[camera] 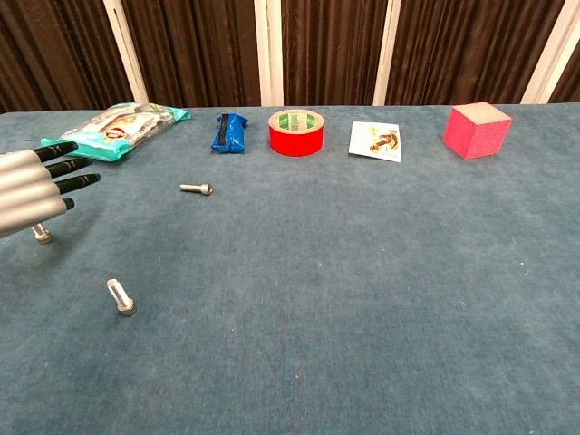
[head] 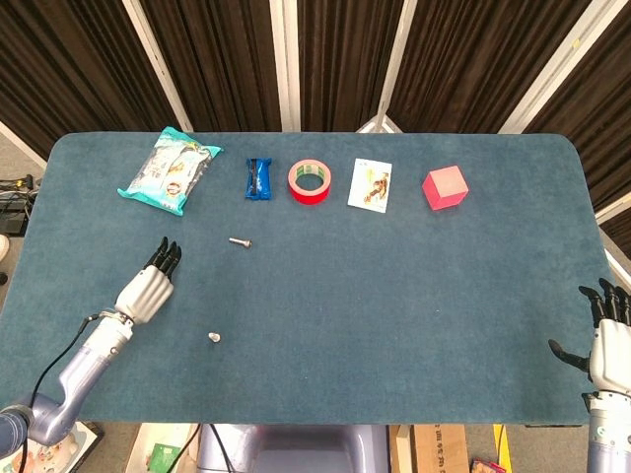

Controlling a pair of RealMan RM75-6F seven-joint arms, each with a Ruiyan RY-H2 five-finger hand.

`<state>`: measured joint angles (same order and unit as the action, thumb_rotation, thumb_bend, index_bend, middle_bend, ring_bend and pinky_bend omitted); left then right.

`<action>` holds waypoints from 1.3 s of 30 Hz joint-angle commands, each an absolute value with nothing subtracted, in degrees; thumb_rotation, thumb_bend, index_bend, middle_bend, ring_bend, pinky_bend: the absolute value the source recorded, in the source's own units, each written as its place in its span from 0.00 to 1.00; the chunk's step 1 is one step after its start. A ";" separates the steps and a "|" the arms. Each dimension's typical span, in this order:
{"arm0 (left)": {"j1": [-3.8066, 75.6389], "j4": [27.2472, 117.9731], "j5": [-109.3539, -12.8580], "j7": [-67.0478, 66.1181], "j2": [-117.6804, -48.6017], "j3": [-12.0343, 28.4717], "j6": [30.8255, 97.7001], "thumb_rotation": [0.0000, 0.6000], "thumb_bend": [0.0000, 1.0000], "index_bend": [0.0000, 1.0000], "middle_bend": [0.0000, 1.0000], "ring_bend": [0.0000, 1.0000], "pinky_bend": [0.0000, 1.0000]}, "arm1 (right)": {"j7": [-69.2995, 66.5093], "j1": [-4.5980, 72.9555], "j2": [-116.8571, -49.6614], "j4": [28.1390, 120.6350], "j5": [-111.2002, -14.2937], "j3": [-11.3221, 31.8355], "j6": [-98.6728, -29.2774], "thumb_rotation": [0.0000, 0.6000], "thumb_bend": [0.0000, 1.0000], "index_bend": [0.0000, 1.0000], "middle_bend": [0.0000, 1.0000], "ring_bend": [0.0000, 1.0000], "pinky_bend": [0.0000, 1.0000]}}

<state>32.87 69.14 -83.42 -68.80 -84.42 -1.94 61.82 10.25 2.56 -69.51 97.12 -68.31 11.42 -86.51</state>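
My left hand (head: 148, 286) hovers over the left part of the blue table (head: 394, 296), fingers stretched out straight and holding nothing. In the chest view the left hand (camera: 32, 186) has a small bolt (camera: 41, 235) just below it on the cloth. Another bolt (head: 239, 241) lies beyond the fingertips to the right, and a third bolt (head: 213, 337) lies nearer the front edge. My right hand (head: 609, 340) stays at the table's near right corner, fingers spread and empty.
Along the back stand a teal snack packet (head: 170, 169), a blue wrapper (head: 257, 178), a red tape roll (head: 310, 181), a picture card (head: 370, 185) and a pink cube (head: 445, 187). Dark curtains hang behind the table.
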 commanded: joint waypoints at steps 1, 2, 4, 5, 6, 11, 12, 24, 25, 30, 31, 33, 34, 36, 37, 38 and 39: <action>32.59 71.16 -83.27 -67.43 -83.58 -1.24 63.00 1.00 0.39 0.43 0.03 0.00 0.00 | 10.24 2.54 -69.51 97.15 -68.41 11.41 -86.60 1.00 0.12 0.22 0.09 0.05 0.00; 32.47 72.05 -83.19 -66.73 -83.17 -0.91 63.54 1.00 0.38 0.42 0.03 0.00 0.00 | 10.27 2.52 -69.50 97.17 -68.46 11.41 -86.67 1.00 0.12 0.22 0.09 0.05 0.00; 32.10 74.43 -82.78 -64.63 -82.04 0.03 64.84 1.00 0.36 0.39 0.03 0.00 0.00 | 10.30 2.51 -69.51 97.21 -68.43 11.49 -86.79 1.00 0.12 0.22 0.09 0.05 0.00; 31.96 75.18 -82.55 -63.98 -81.67 0.32 65.15 1.00 0.35 0.38 0.03 0.00 0.00 | 10.29 2.49 -69.51 97.22 -68.41 11.50 -86.82 1.00 0.12 0.22 0.09 0.05 0.00; 31.58 77.15 -81.52 -62.19 -80.80 1.14 65.64 1.00 0.34 0.37 0.03 0.00 0.00 | 10.24 2.46 -69.52 97.25 -68.39 11.55 -86.92 1.00 0.12 0.22 0.09 0.05 0.00; 31.06 86.52 -74.82 -55.09 -76.18 5.57 64.97 1.00 0.24 0.33 0.02 0.00 0.00 | 10.34 2.39 -69.65 97.23 -68.45 11.55 -87.16 1.00 0.12 0.22 0.09 0.05 0.00; 31.16 87.98 -73.30 -54.00 -75.42 6.49 64.53 1.00 0.24 0.32 0.02 0.00 0.00 | 10.44 2.41 -69.70 97.20 -68.43 11.53 -87.15 1.00 0.12 0.22 0.09 0.05 0.00; 36.66 96.95 -52.56 -45.42 -72.74 17.05 57.96 1.00 0.20 0.30 0.01 0.00 0.00 | 11.67 2.95 -69.95 96.44 -68.39 11.03 -86.02 1.00 0.10 0.22 0.09 0.05 0.00; 37.29 96.30 -51.47 -45.45 -73.45 17.39 57.90 1.00 0.20 0.30 0.01 0.00 0.00 | 11.68 2.96 -69.96 96.43 -68.43 10.96 -85.95 1.00 0.10 0.22 0.09 0.05 0.00; 40.67 91.84 -47.20 -45.25 -77.26 18.38 56.58 1.00 0.20 0.30 0.01 0.00 0.00 | 11.57 3.03 -69.99 96.15 -68.52 10.89 -85.77 1.00 0.10 0.22 0.10 0.05 0.00; 41.37 90.77 -46.88 -45.27 -77.97 18.50 56.41 1.00 0.20 0.30 0.01 0.00 0.00 | 11.53 3.03 -70.01 96.12 -68.50 10.91 -85.77 1.00 0.10 0.22 0.10 0.05 0.00; 43.02 88.12 -46.59 -45.15 -79.65 18.66 55.87 1.00 0.20 0.29 0.01 0.00 0.00 | 11.55 3.03 -70.03 96.08 -68.36 10.95 -85.75 1.00 0.10 0.22 0.09 0.05 0.00; 43.63 87.16 -46.61 -45.05 -80.21 18.63 55.54 1.00 0.20 0.29 0.01 0.00 0.00 | 11.56 3.03 -70.03 96.06 -68.28 10.98 -85.72 1.00 0.10 0.22 0.09 0.05 0.00; 44.67 85.37 -46.97 -44.69 -81.26 18.39 54.86 1.00 0.20 0.29 0.01 0.00 0.00 | 11.64 3.00 -70.02 96.05 -68.18 11.05 -85.85 1.00 0.10 0.22 0.09 0.05 0.00; 45.34 84.12 -47.38 -44.16 -82.00 18.06 54.05 1.00 0.20 0.30 0.01 0.00 0.00 | 11.82 2.96 -70.00 96.10 -68.20 11.06 -86.01 1.00 0.10 0.22 0.09 0.05 0.00; 45.67 83.33 -47.55 -43.69 -82.45 17.89 53.64 1.00 0.20 0.30 0.01 0.00 0.00 | 11.91 2.94 -70.01 96.17 -68.25 11.07 -86.14 1.00 0.10 0.22 0.09 0.05 0.00; 46.01 82.50 -47.68 -43.06 -82.97 17.74 53.08 1.00 0.20 0.30 0.01 0.00 0.00 | 12.00 2.93 -70.05 96.23 -68.31 11.09 -86.28 1.00 0.10 0.22 0.09 0.05 0.00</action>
<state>45.02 83.91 -47.36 -44.10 -81.82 18.07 54.19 11.95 2.95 -70.03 96.19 -68.27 11.07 -86.21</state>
